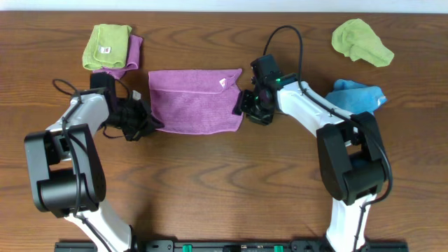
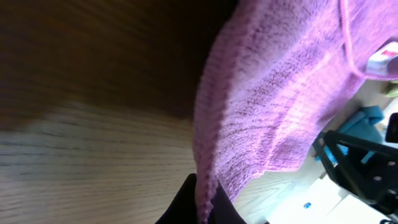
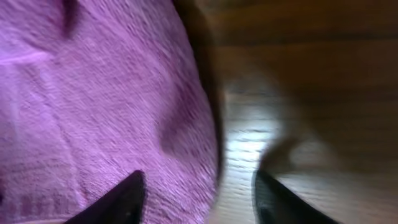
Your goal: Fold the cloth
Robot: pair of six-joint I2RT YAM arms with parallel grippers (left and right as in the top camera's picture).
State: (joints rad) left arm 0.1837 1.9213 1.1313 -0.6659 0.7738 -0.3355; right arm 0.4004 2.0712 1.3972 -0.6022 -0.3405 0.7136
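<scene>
Item: cloth (image 1: 194, 105) | Place: centre of overhead frame, flat rectangle | Progress: seemingly folded once, tag corner turned over on top | Left gripper (image 1: 150, 124): apparently clamped on lower-left edge | Right gripper (image 1: 245, 105): fingers apart, astride right edge | Left: probably another fold

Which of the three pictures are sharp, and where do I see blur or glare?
Overhead: sharp and evenly lit, the cloth crisp. Left wrist: the weave is soft, the table smeared and dark at the top. Right wrist: the most blurred, with a bright glare patch on the table beside the cloth's edge.
</scene>
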